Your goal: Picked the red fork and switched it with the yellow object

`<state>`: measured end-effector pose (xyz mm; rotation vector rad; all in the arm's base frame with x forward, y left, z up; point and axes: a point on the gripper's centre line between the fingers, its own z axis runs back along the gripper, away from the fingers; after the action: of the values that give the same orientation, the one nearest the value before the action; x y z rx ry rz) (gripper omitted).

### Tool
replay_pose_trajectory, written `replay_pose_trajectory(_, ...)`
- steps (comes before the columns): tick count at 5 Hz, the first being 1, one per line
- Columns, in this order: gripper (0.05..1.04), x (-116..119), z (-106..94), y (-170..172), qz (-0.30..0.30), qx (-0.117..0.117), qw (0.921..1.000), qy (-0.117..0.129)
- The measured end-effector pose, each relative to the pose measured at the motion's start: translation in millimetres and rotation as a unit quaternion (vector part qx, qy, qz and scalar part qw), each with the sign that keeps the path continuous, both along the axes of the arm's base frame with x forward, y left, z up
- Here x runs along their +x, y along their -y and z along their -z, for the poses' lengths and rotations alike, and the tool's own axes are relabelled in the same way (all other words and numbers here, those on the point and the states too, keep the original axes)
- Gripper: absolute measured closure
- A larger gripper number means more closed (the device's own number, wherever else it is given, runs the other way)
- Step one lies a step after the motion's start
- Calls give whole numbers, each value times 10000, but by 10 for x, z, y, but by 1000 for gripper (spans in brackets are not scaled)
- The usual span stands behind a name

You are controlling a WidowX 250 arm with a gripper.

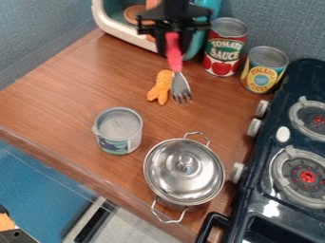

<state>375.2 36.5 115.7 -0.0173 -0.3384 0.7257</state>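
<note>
Brown wood spreads under your work, and on this counter (pixel 70 85) the swap looks about half begun: you have the pick, but the exchange is still to do. Your gripper (pixel 173 43) is narrow, closed on the handle of the red fork (pixel 180 86), which hangs tines down near the far side. You can't tell whether the tines touch the wood. Just beside them lies the yellow-orange object (pixel 160 87), probably the one you want. You have yet to move it to the fork's spot and set the fork in its place.

Among the containers, your biggest is the white-rimmed toy microwave at the back, with a round, brownish thing (pixel 132 14) inside. Next comes the steel pot (pixel 184 172); its lid is on, so you can't see what it holds. Your red-labelled can (pixel 224 47) and yellow-labelled can (pixel 262 71) stand upright, tops covered. The grey-topped can (pixel 118 131) is upright too, and you can't make out any contents.
</note>
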Motion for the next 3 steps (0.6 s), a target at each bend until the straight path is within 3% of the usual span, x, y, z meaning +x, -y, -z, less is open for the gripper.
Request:
replay_pose_trajectory(1,676,-2,-80,-185,-586,21,9983,59)
replay_pose_trajectory(2,676,55,-50,-326,-1253,238,9918,55)
replay_pose_trajectory(3,676,103,-72,-508,-2405,463,9692,271)
